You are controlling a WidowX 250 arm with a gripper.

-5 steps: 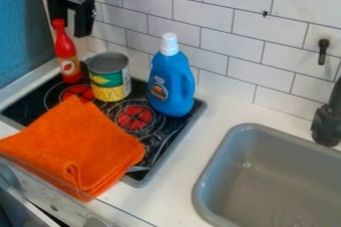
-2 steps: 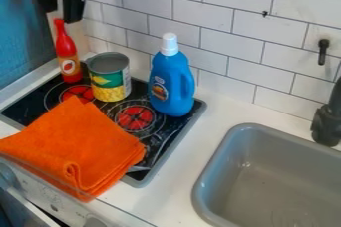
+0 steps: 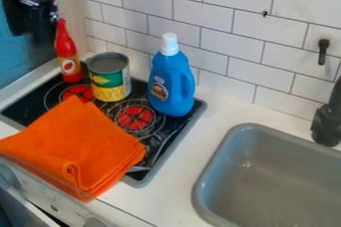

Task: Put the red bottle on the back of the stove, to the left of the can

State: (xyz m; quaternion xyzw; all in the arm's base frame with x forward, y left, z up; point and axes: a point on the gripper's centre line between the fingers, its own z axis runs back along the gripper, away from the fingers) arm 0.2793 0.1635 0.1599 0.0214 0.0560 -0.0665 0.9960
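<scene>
Gripper [image 3: 32, 28] moved left in view, near red bottle [image 3: 67, 54].

"What does the sauce bottle [image 3: 67, 51] look like?"

"Bright red, with a long, slim neck that widens into a rounded body. Its label [image 3: 69, 66] is orange, with a pale oval around a small red picture."

"How is it standing, and where?"

"Upright, at the far-left corner of the black cooktop [image 3: 164, 141], just beside the open-topped-looking, grey-topped can [image 3: 109, 80]."
</scene>
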